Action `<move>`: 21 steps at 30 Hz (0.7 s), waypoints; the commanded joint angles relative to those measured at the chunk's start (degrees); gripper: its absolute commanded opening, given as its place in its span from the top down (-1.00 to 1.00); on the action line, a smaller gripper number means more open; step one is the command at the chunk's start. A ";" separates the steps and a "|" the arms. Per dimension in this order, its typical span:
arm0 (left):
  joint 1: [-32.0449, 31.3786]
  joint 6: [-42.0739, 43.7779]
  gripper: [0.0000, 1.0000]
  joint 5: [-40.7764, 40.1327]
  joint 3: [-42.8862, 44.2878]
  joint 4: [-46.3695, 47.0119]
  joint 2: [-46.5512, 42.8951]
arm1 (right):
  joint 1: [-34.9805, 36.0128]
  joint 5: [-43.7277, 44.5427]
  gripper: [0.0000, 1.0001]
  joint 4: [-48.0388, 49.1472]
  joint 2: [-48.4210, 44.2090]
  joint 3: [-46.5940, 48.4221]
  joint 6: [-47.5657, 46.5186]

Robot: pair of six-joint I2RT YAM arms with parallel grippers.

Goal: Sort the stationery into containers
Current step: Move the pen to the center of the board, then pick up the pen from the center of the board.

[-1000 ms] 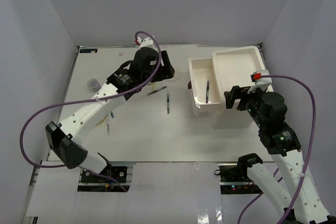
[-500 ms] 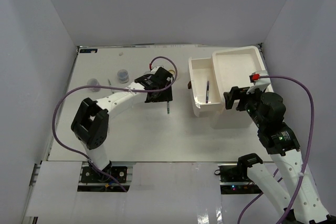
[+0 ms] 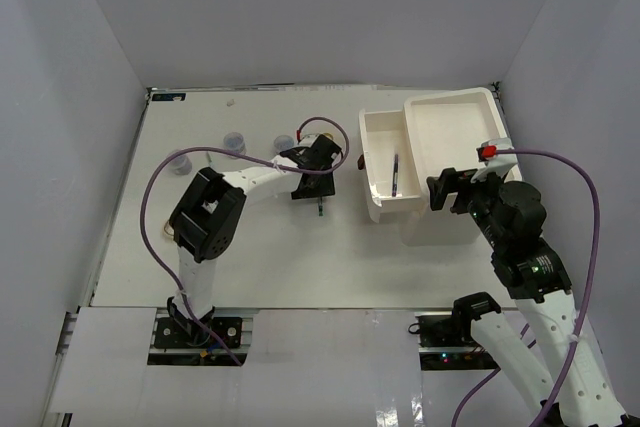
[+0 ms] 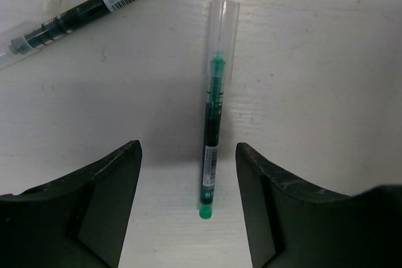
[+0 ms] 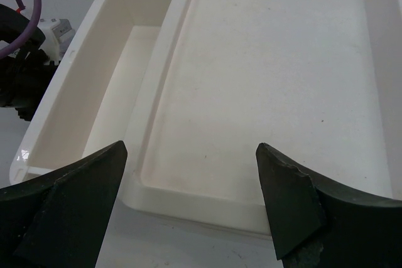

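White tabletop (image 3: 280,247) between plain pale grey walls (image 3: 320,17), soft even light, glossy strip (image 3: 380,387) along near edge.

Robotics lab cell: pale walls (image 3: 330,17) enclose a white table (image 3: 300,257), left arm (image 3: 205,217) and right arm (image 3: 515,217) bolted at its near edge

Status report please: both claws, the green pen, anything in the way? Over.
Left claw open, straddling green pen, no contact. Right claw open, empty, over organiser tray. Black pen nearby, clear of the grasp.
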 commanded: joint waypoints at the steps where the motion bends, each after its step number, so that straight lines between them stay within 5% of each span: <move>1: 0.28 -1.19 -0.40 -1.80 2.30 1.89 1.05 | -0.16 0.55 -0.80 -1.25 -0.52 -1.04 0.30; 6: 0.37 -1.81 -0.10 -2.50 1.17 1.80 2.19 | -0.16 0.55 -0.80 -1.43 -0.70 -1.13 0.30; 14: 0.37 -1.90 0.66 -2.33 -6.04 1.89 -3.77 | -0.24 0.46 -0.80 -1.25 -0.26 -0.95 0.30; 21: 0.45 -1.54 0.83 2.32 -10.97 1.80 -18.27 | -0.24 0.37 -0.80 -1.25 0.09 -0.78 0.30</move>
